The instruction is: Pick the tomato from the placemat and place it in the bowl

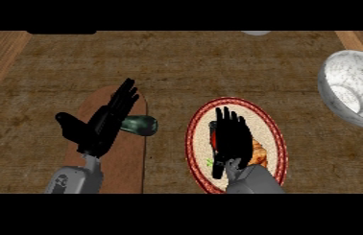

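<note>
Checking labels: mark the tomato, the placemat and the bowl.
tomato (212, 135): head view, red sliver left of the right hand.
placemat (200, 119): head view, red border, upper left.
bowl (333, 92): head view, grey outer wall at the right edge.

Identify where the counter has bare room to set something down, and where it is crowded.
Bare counter runs above the placemat and across to the bowl. Crowded: the right hand covers the tomato on the placemat; the left hand and a dark green object occupy the wooden board.

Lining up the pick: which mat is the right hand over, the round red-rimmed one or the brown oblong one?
The round red-rimmed placemat; the right hand covers its middle, hiding most of the tomato. The brown oblong board lies under the left hand.
</note>
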Motion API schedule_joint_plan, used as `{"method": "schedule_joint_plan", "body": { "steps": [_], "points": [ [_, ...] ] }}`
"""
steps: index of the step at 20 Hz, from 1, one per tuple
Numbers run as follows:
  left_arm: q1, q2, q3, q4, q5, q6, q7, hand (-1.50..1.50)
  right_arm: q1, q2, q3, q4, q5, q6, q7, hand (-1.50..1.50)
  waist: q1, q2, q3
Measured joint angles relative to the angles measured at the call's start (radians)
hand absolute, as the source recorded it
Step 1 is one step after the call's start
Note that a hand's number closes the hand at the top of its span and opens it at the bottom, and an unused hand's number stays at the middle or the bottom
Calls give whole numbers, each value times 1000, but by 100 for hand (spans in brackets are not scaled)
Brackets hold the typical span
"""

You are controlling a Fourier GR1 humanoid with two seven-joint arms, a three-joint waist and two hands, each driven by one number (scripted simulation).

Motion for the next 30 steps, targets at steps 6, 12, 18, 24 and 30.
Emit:
{"method": "schedule_joint_plan", "body": {
  "steps": [6, 12, 18, 24, 30],
  "points": [
    [29, 1, 14, -46, -3, -16, 25, 0, -16, -3, -26, 54, 10, -46, -71, 150, 1, -1, 0],
    [24, -11, 23, -52, -19, -22, 38, 0, -44, -5, -47, 109, 41, -77, -168, 150, 1, -4, -2],
    [55, -28, 22, -53, -37, -36, 15, 0, -34, 0, -24, 103, 71, -93, -194, 150, 0, -7, -4],
    [49, -38, 29, -18, -48, -48, -11, 0, -59, -19, 15, 94, 124, -98, -151, 150, -1, -6, -4],
    [57, -30, 45, -45, -37, -53, 10, 0, 72, -189, -76, -63, 94, -63, -208, 150, -10, -4, -1]
  ]
}}
